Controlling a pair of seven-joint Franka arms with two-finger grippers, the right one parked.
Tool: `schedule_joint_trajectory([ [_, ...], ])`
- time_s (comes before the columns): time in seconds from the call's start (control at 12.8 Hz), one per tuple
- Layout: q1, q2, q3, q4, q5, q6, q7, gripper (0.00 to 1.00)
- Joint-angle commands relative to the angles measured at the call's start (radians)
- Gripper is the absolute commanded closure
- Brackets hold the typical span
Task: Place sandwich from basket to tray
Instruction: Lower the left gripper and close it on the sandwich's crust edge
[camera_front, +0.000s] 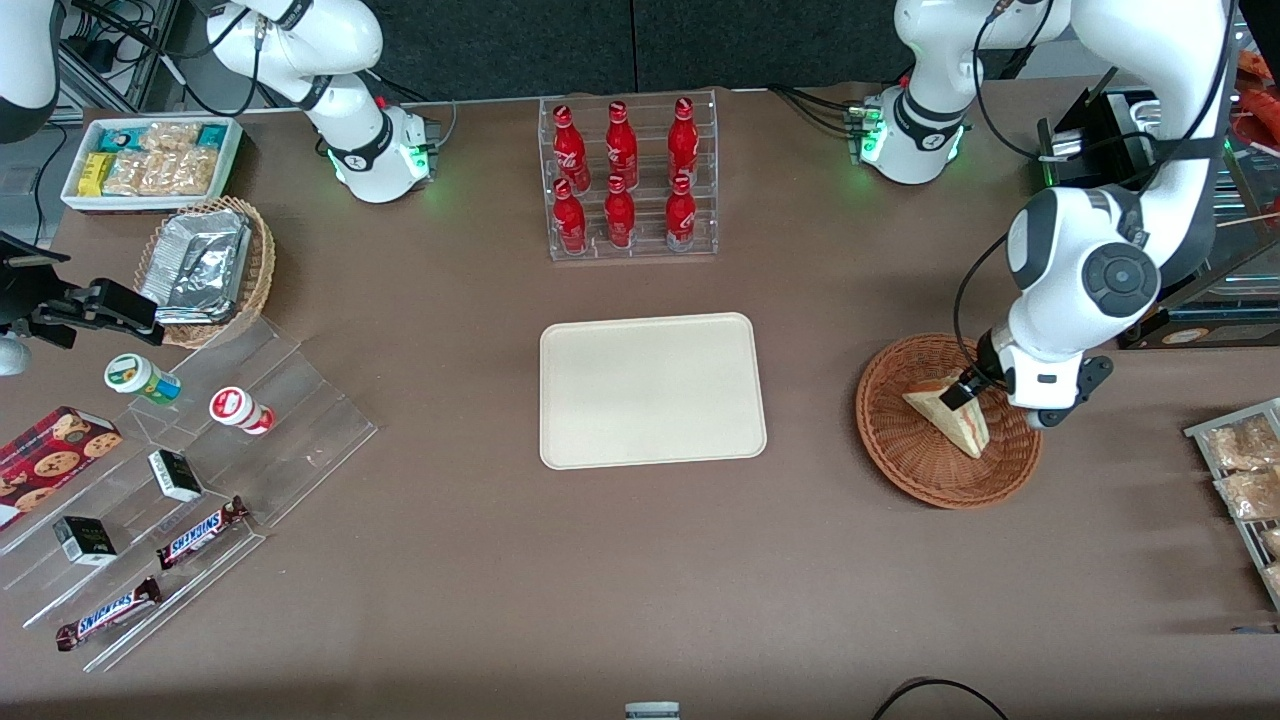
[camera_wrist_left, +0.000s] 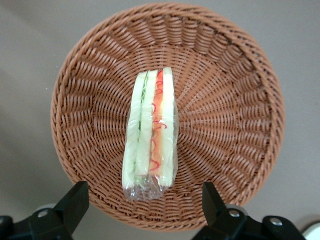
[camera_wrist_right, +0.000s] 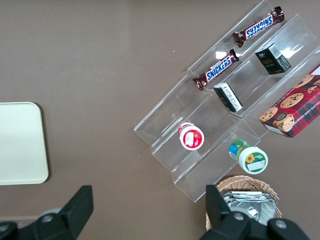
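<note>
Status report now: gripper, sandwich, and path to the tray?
Gripper open, above basket. Sandwich in basket, ungrasped. Tray bare, nothing between.

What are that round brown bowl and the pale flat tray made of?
The basket looks like woven wicker, with matte reddish-brown strands. The tray seems smooth cream plastic with a moulded rim. The open tool hovers over the film-wrapped sandwich.

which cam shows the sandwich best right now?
Left wrist view: the sandwich lies unobstructed in the basket, layers visible, the open gripper above it. Front view shows it small, partly covered by the gripper. Right wrist view misses it.
</note>
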Motion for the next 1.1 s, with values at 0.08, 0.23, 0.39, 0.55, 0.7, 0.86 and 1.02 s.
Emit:
schedule_joint_trajectory([
  [0.08,-0.007,0.033,0.005,-0.040,0.023,0.092,-0.057,0.00],
  [0.23,-0.007,0.059,0.006,-0.040,0.022,0.123,-0.057,0.00],
  [0.39,-0.007,0.096,0.008,-0.046,0.023,0.172,-0.057,0.00],
  [0.55,-0.005,0.102,0.011,-0.061,0.023,0.194,-0.058,0.11],
  [0.7,-0.005,0.100,0.011,-0.072,0.025,0.194,-0.058,0.71],
  [0.86,-0.005,0.090,0.011,-0.074,0.032,0.181,-0.050,1.00],
  [1.02,-0.005,0.071,0.011,-0.065,0.066,0.108,-0.046,1.00],
])
